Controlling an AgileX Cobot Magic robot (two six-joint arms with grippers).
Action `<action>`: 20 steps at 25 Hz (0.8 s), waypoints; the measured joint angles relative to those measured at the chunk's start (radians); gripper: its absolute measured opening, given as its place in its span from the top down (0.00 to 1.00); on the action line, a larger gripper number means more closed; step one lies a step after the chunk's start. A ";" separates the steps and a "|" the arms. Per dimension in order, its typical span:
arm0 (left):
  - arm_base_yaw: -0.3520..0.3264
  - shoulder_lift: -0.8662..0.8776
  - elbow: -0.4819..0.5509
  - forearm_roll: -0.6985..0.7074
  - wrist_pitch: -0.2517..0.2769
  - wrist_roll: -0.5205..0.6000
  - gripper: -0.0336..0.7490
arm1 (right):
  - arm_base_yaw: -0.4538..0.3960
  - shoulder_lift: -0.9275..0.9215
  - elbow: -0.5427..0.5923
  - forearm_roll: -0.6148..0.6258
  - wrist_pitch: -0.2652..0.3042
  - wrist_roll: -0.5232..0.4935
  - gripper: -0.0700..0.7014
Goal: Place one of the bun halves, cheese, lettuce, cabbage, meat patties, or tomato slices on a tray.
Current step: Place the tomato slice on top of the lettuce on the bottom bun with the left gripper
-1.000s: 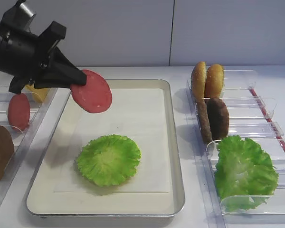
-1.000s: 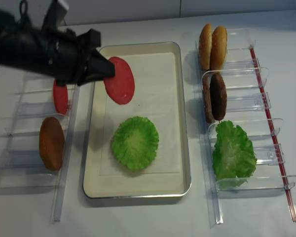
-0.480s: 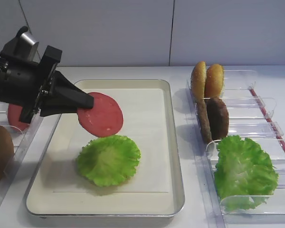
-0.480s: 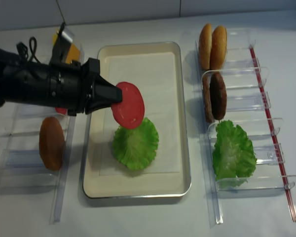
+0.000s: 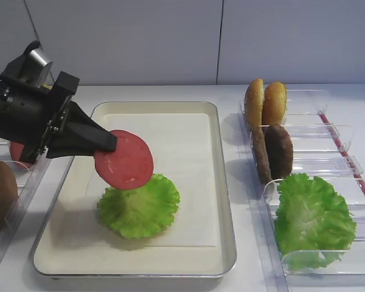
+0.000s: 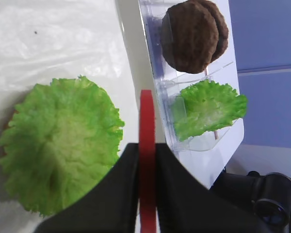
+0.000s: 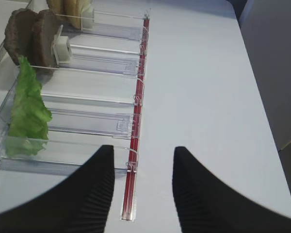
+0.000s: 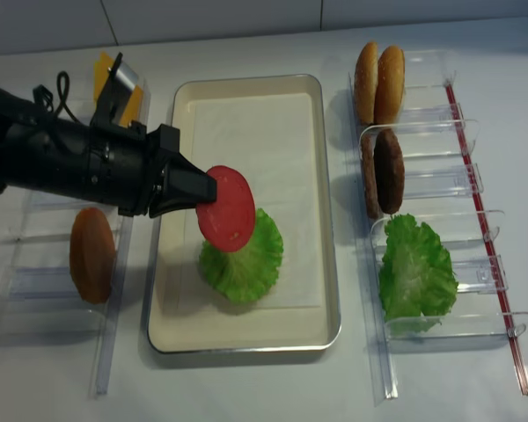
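Your left gripper [image 5: 109,145] is pinching a tomato slice [image 5: 124,160] by its edge, jaws pressed flat against both faces. The slice is a matte red disc, tilted with its broad face toward the front camera and its lower edge hanging just above the lettuce leaf [image 5: 139,205]; from the left wrist you see it edge-on as a thin red strip. That ruffled, bright green leaf with a paler centre lies on a brown piece of food on the white paper liner of the cream, metal-rimmed tray [image 5: 227,243].

Your right gripper [image 7: 141,189] hangs with its ribbed black fingers spread, holding nothing, above the white table beside the clear plastic bins [image 7: 106,124]. Those bins hold upright speckled bun halves [image 5: 265,103], rough dark brown patties [image 5: 278,151] and another lettuce leaf [image 5: 313,220]. You'll find no readable writing anywhere.
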 joint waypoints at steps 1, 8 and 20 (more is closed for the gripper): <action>-0.004 0.000 0.000 0.000 -0.005 0.000 0.85 | 0.000 0.000 0.000 0.000 0.000 0.000 0.47; -0.046 0.000 0.017 -0.002 -0.060 0.006 0.85 | 0.000 0.000 0.000 0.000 0.000 0.000 0.47; -0.049 0.034 0.107 -0.160 -0.109 0.157 0.85 | 0.000 0.000 0.000 0.000 0.000 0.000 0.47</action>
